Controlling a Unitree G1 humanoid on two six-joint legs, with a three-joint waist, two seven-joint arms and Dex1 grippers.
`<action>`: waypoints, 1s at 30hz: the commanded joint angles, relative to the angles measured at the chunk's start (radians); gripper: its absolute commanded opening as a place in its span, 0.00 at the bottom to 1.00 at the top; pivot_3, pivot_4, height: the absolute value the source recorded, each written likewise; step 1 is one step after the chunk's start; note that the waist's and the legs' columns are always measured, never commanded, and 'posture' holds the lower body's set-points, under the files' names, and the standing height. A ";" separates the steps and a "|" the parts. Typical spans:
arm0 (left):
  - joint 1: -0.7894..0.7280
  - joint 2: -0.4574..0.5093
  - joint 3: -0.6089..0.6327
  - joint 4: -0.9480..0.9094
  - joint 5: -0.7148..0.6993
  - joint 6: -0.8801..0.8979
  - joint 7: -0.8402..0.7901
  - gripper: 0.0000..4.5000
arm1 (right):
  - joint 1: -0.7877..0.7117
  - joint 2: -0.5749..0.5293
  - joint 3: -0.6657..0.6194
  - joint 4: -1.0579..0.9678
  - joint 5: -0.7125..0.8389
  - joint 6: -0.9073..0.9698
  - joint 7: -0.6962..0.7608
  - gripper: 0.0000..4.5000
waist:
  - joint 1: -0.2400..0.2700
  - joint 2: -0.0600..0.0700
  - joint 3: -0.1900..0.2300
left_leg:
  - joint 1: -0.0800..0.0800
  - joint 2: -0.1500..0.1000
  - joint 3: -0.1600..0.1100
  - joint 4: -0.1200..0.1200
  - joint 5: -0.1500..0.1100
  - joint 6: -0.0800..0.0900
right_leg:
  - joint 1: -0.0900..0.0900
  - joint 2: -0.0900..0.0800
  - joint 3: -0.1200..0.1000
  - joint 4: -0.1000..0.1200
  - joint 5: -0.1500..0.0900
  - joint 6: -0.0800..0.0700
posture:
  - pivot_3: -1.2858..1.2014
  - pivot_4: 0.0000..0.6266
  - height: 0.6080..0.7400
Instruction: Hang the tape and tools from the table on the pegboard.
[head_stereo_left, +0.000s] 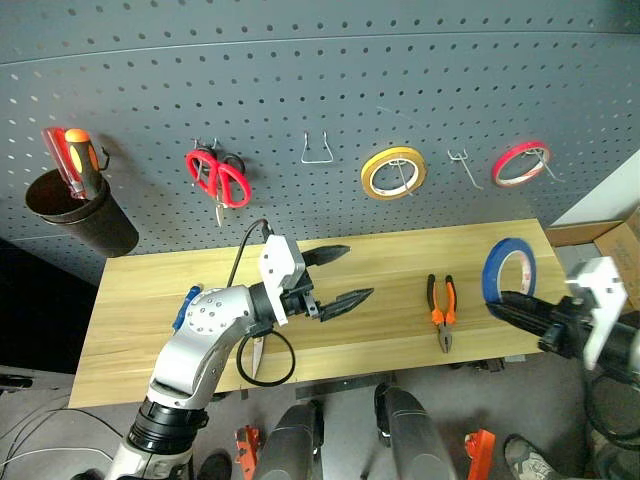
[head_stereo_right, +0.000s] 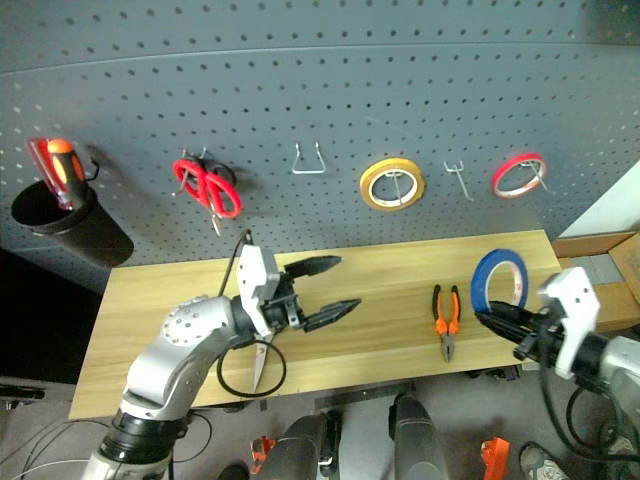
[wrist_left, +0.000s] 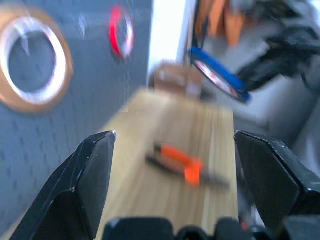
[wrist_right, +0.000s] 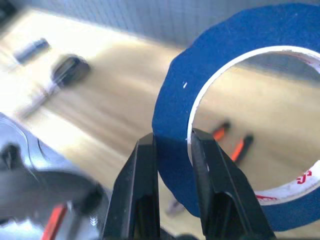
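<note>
Right gripper (wrist_right: 172, 150) was clamped on the blue tape (head_stereo_left: 507, 268), held upright above the table's (head_stereo_left: 400, 250) right end; left gripper (head_stereo_left: 335, 278) stood apart, empty. Next: keep the ring vertical and thread it over the free hook (head_stereo_left: 462, 165) on the pegboard (head_stereo_left: 300, 80).

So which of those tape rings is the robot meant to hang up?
Start at the wooden table under the grey pegboard and go to its right end. There the right end effector holds the blue tape upright above the surface, pinching its rim. The yellow ring and red ring already hang on pegboard hooks.
</note>
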 joint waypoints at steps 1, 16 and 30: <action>-0.009 0.004 0.004 -0.015 -0.008 -0.011 -0.010 0.91 | -0.084 -0.012 -0.066 -0.076 0.119 0.008 -0.078 0.08 | -0.009 0.000 0.000 | 0.000 0.000 0.001 0.000 0.000 0.000 | 0.000 0.000 0.001 0.000 0.000 0.000 | 0.40 0.54 1.00; -0.017 -0.007 0.048 -0.008 0.013 -0.037 0.057 0.91 | -0.540 -0.029 0.472 0.170 -0.155 -0.088 -0.372 0.08 | -0.010 -0.001 0.000 | -0.002 0.000 0.004 0.000 0.002 -0.002 | -0.004 -0.001 0.001 -0.001 0.000 -0.001 | 0.42 0.52 1.00; 0.003 -0.004 0.041 -0.019 0.035 -0.043 0.090 0.91 | -0.745 0.074 0.682 0.506 -0.381 -0.224 -0.355 0.08 | -0.008 -0.001 0.000 | -0.001 0.000 0.005 0.000 0.002 -0.003 | -0.005 -0.001 0.001 0.002 0.001 -0.001 | 0.43 0.51 1.00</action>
